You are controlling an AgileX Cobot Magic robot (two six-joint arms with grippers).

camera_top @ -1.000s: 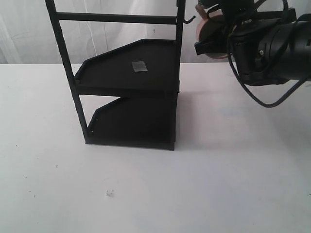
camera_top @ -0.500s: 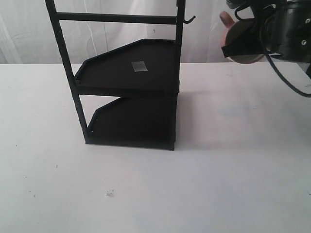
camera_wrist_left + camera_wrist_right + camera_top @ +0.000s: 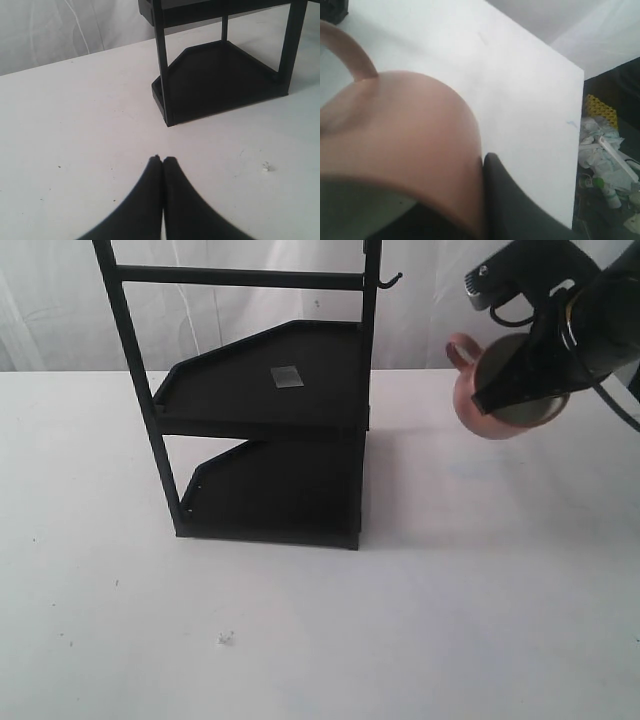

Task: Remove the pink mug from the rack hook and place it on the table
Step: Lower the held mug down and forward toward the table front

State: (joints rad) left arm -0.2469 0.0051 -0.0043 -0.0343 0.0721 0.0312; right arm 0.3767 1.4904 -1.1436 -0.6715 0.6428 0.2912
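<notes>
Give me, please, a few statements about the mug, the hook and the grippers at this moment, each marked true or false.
1. The pink mug hangs on the rack hook. False: the hook is bare; the right gripper holds the mug beside the rack.
2. The left gripper is shut and empty. True.
3. The mug stands upright on the table. False: it is tilted in the gripper's grasp, seemingly above the table.
4. A small grey square lies on the rack's upper shelf. True.

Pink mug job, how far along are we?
Done: the pink mug is off the rack hook, which is bare. In hand: the right tool grips the mug's rim, tilted, in the air right of the rack. Left: lower it onto the table and let go.
</notes>
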